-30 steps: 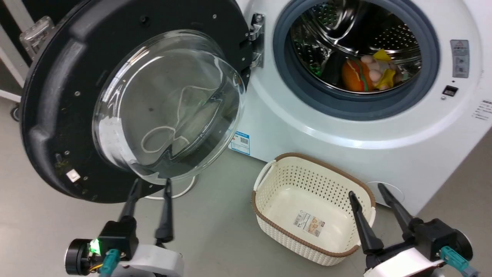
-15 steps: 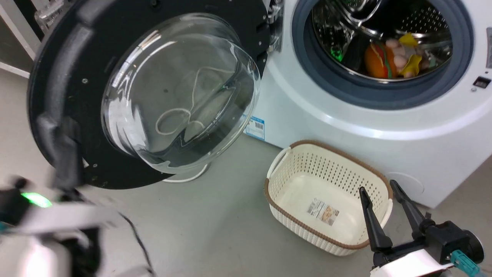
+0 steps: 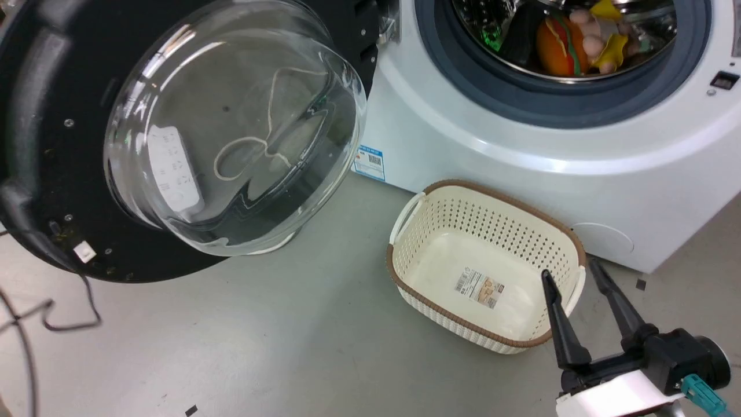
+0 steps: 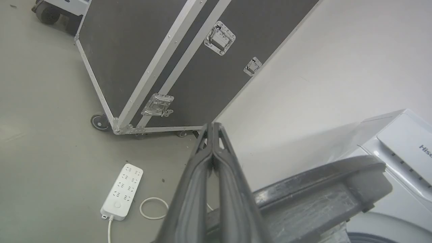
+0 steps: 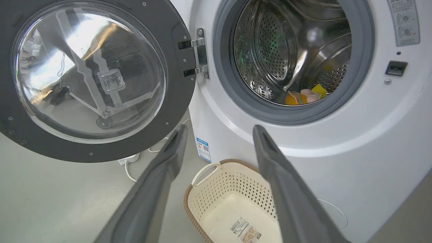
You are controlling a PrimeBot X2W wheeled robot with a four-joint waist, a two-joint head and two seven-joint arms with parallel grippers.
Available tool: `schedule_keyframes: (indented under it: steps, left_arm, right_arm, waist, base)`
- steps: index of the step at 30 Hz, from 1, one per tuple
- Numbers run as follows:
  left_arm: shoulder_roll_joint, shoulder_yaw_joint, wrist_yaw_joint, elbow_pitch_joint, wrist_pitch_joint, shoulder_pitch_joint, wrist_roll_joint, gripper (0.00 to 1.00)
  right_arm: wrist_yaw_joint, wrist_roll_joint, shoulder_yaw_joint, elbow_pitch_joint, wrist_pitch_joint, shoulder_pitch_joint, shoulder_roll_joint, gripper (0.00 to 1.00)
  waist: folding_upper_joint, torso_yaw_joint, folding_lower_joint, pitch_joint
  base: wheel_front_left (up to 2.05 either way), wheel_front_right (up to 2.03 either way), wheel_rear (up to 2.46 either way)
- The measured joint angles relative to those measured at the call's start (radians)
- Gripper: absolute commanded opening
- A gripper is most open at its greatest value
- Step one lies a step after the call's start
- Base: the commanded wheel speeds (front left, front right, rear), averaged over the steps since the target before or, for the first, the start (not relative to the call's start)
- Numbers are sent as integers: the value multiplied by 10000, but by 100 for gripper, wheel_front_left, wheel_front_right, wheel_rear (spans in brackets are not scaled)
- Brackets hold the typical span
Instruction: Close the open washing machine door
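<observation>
The washing machine door (image 3: 52,116) hangs open to the left of the drum opening (image 3: 561,92), its black rim and clear glass bowl facing me, hinged at its right side. In the right wrist view the door (image 5: 175,84) stands wide open beside the steel drum (image 5: 293,57). My right gripper (image 3: 570,270) is open and empty, low at the right by the basket. Its fingers (image 5: 162,168) point towards the machine front. My left gripper (image 4: 212,126) is shut on nothing, just above the door's grey edge (image 4: 320,195) and pointing away from the machine.
A cream basket (image 3: 503,197) sits on the floor before the white machine (image 3: 521,150). Soft toys (image 3: 558,37) lie in the drum. A dark wheeled case (image 4: 168,57), a power strip (image 4: 122,190) and a dark cable (image 3: 58,313) lie left of the door.
The head camera has shifted. My left gripper, open under the door's lower rim a second ago, swept off to the left and out of the head view. The right gripper has barely moved.
</observation>
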Motion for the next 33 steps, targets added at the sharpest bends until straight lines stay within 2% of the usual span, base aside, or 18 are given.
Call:
schedule_keyframes:
  steps: [8, 13, 20, 25, 33]
  left_arm:
    - [468, 573, 788, 2353, 2545, -1381, -2194, 0]
    - [650, 508, 750, 2819, 4353, -1660, -3237, 0]
    - [706, 593, 481, 2372, 6464, -1546, -4648, 0]
    - [105, 445, 385, 1177, 7915, -779, -5530, 0]
    - [-1406, -518, 443, -978, 9367, 1129, -6054, 0]
  right_arm:
    - [0, 12, 90, -48, -167, -81, -36, 100]
    - [0, 86, 96, -96, -274, -124, -63, 100]
    - [0, 176, 38, -79, -391, -210, -79, 100]
    - [0, 209, -127, -2, -418, -204, -25, 100]
    - [0, 251, -474, 169, -420, -182, 59, 100]
  waist:
    - [0, -61, -1, 333]
    - [0, 1, 0, 525]
    - [0, 107, -2, 494]
    - [0, 98, -2, 164]
    - [0, 73, -3, -568]
  base:
    - [0, 0, 0]
    - [0, 0, 0]
    - [0, 0, 0]
    - [0, 0, 0]
    - [0, 0, 0]
